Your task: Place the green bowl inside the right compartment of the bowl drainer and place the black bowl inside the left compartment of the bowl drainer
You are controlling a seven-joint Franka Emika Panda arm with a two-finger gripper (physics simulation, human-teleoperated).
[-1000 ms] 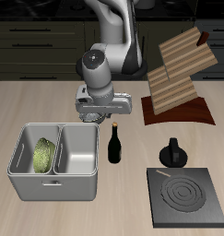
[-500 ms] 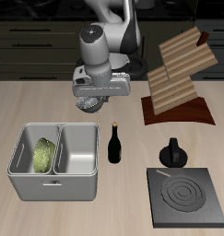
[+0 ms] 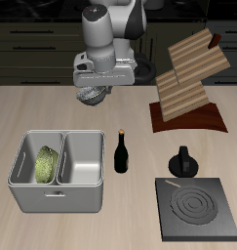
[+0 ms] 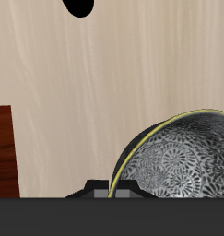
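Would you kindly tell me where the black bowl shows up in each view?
Exterior view: the black bowl hangs in the gripper above the table, behind the bowl drainer.
Wrist view: the black bowl shows close up at the lower right, rim and speckled pattern visible.
Shared landmark: the light wooden table.

Both renders are evenly and softly lit, with no glare and no blown-out patches. Light seems to fall from above: the wine bottle [image 3: 121, 151] and the bowl drainer [image 3: 58, 190] cast only faint, short shadows on the table [image 3: 32, 107]. The far cabinets stay dim. The exterior view is coarse and slightly pixelated; the wrist view is sharp, with a flat dark band along one edge.
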